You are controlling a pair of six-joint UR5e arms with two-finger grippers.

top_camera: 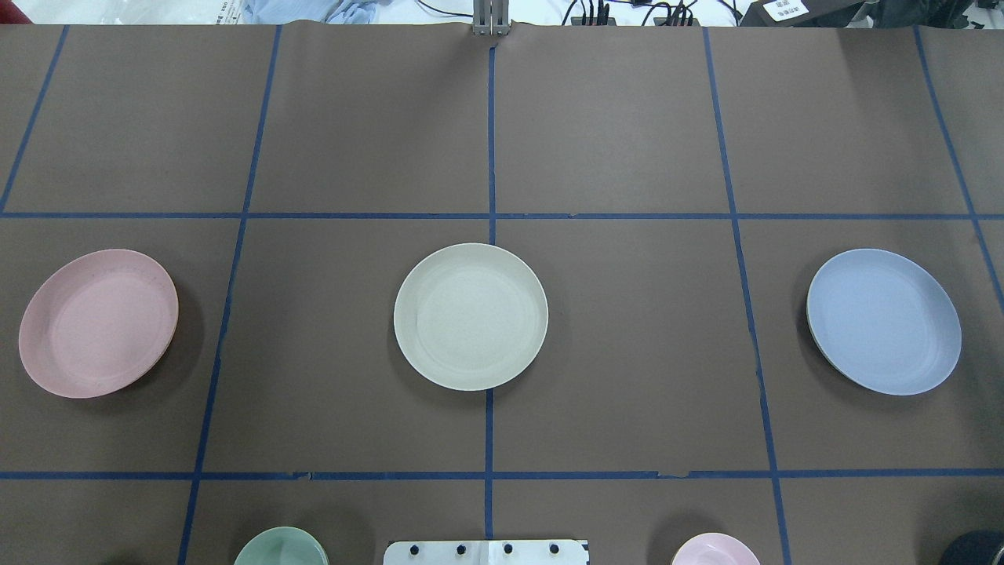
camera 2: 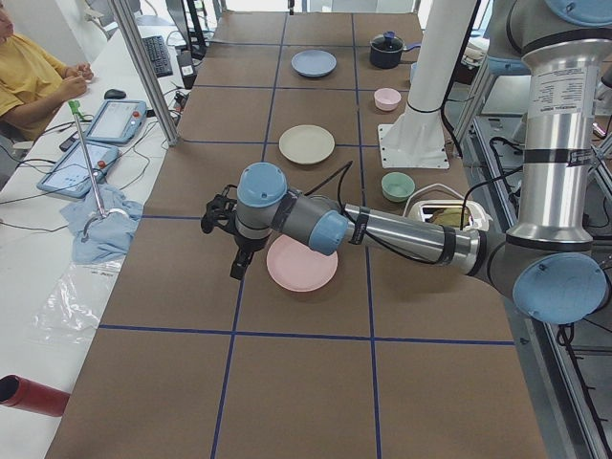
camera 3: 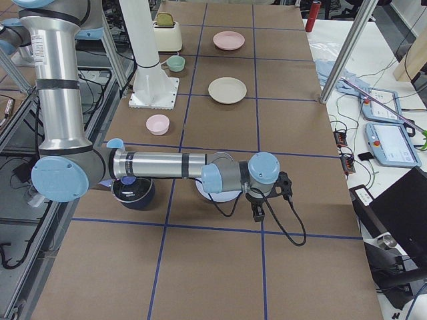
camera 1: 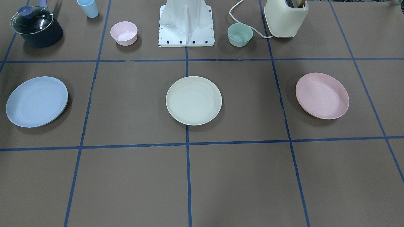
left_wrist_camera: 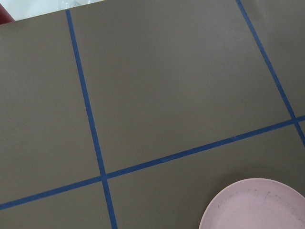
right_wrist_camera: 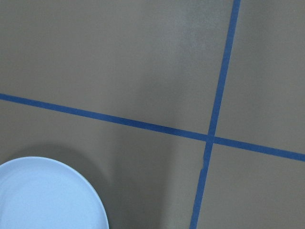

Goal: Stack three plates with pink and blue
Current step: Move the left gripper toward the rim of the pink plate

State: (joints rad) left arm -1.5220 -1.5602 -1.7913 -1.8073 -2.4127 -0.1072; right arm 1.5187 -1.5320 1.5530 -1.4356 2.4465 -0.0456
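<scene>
**Three plates apart in a row, none stacked**

In the front-facing view the bottom of the frame shows only the brown table [camera 1: 240, 183] with its blue tape grid. Across the middle of that view the plates lie flat in one row, well apart. The blue plate [camera 1: 37, 101] is at the left, the cream plate [camera 1: 193, 100] is in the centre on a tape line, and the pink plate [camera 1: 322, 95] is at the right.

Along the top edge stand a lidded pot [camera 1: 37, 26], a blue cup [camera 1: 88, 8], a pink bowl [camera 1: 123, 33], the robot base [camera 1: 186, 23], a green bowl [camera 1: 240, 34] and a toaster [camera 1: 285, 17].

In the left side view the near arm reaches over the pink plate, and the left gripper [camera 2: 235, 266] hangs just past the plate's left rim. Its wrist camera catches the plate only in the lower right corner.

In the right side view the right gripper [camera 3: 258, 212] hangs just right of the blue plate, which the arm mostly hides. Its wrist camera shows the plate in the lower left corner.

Both grippers' fingers are spread wide open, and they grip nothing.
</scene>
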